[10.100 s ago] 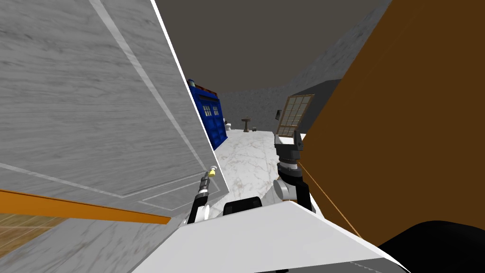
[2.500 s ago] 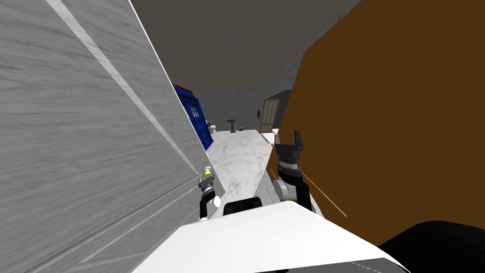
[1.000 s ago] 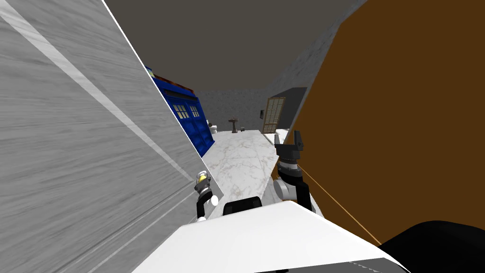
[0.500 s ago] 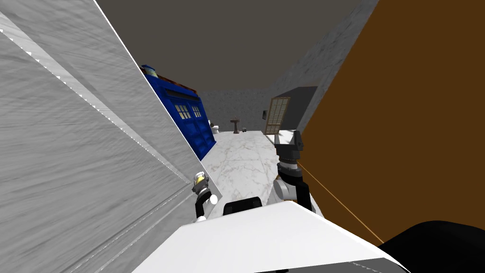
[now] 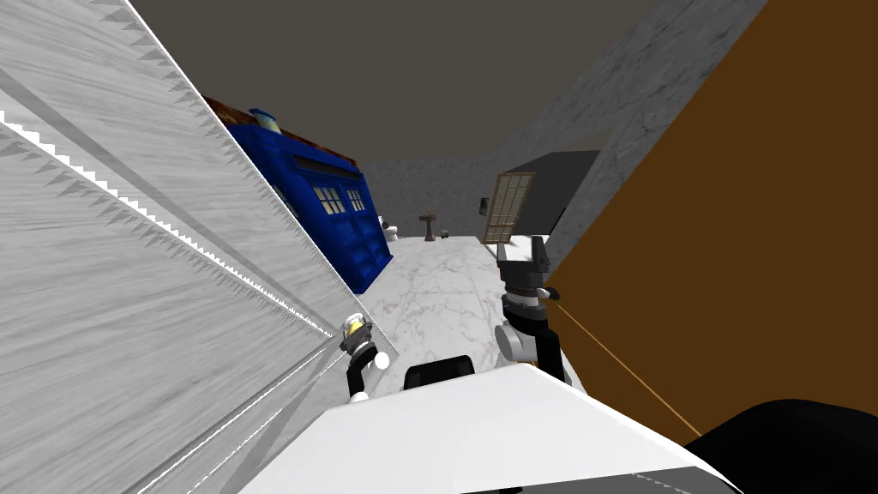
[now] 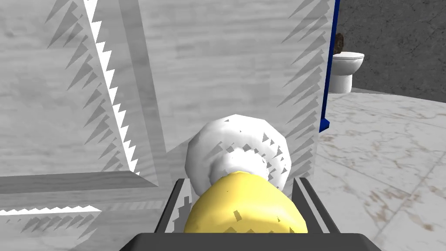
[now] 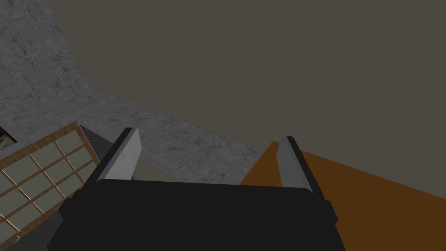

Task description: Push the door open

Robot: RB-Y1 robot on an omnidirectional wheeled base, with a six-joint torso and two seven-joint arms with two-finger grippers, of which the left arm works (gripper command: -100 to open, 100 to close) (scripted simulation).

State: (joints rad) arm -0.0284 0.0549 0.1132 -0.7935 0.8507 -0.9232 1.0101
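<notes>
Door [image 5: 171, 300] wider now, left hand [image 5: 354, 325] around knob [image 6: 244, 207]

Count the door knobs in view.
1. The yellow knob is gripped by the left gripper, on the grey door near its free edge. Another on the door's far side may be hidden.

Home interior; room ahead reads as bathroom. White toilet [image 6: 347, 65] against rough grey stone wall [image 6: 392, 39], small brown pedestal stand [image 5: 428, 225] near it at far end. Pale veined marble floor [image 5: 437, 292] runs length of room. Blue police-box cabinet [image 5: 330, 214] along one side, wood-framed latticed door [image 5: 507, 207] on other. Grey wood-grain panelled door [image 5: 129, 300] with yellow knob [image 6: 244, 209]; plain brown wall [image 5: 754, 257] opposite. Dark flat ceiling [image 5: 429, 69].
</notes>
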